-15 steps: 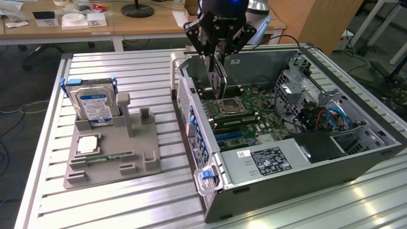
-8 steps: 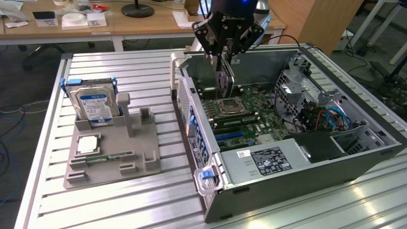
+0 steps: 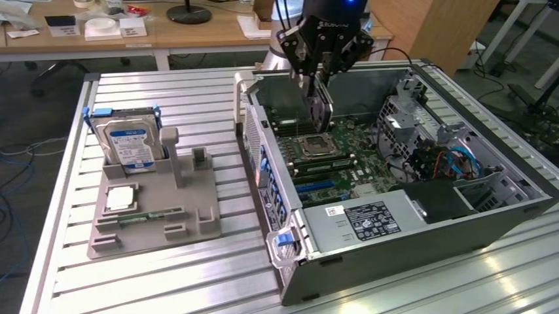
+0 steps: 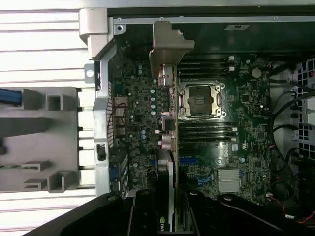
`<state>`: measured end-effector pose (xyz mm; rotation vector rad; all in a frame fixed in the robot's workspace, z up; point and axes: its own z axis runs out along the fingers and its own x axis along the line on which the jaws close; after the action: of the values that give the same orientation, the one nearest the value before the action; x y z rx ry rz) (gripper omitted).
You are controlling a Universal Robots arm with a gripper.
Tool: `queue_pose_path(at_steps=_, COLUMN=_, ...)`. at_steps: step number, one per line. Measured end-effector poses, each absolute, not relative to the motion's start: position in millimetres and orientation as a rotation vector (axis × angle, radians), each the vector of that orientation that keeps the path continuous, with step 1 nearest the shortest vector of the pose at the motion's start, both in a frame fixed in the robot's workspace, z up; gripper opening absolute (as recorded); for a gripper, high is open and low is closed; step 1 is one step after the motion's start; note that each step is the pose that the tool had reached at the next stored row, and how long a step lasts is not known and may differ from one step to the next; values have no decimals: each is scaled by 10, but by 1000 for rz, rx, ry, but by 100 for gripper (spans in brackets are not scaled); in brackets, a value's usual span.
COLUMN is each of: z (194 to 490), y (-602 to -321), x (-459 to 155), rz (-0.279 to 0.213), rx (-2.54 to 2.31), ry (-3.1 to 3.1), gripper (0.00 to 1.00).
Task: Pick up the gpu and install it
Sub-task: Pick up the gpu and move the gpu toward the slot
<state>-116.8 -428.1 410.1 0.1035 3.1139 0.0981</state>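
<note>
A slotted metal counter (image 3: 175,91) is recorded as carrying all items. An open computer case (image 3: 419,229) lies on its side directly beneath the hand (image 3: 320,75), its interior exposed upward. The motherboard (image 3: 349,157) is seen on the floor of the case, under the hand. A grey fixture (image 3: 166,203) stands on the counter well apart from the hand, toward the exterior view's left; a hard drive (image 3: 129,140) with a blue-and-white label is held upright in it.

The hand is found clenched on the gpu (image 3: 321,111), which is held on edge and hangs below the fingers, inside the case opening and above the motherboard. In the wrist view the gpu (image 4: 165,172) is seen edge-on between the fingers of the hand (image 4: 170,216), with its silver bracket (image 4: 170,44) at the end farthest from the hand, near the case wall. The processor socket (image 3: 315,144) lies well below the card's lower edge. The card does not touch the board.
</note>
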Motion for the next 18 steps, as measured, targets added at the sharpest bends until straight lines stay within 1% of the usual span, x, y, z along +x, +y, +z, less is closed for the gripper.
queue_pose_path(at_steps=18, z=4101, y=-4282, x=-807, rz=105, rx=103, ry=3114, gripper=27)
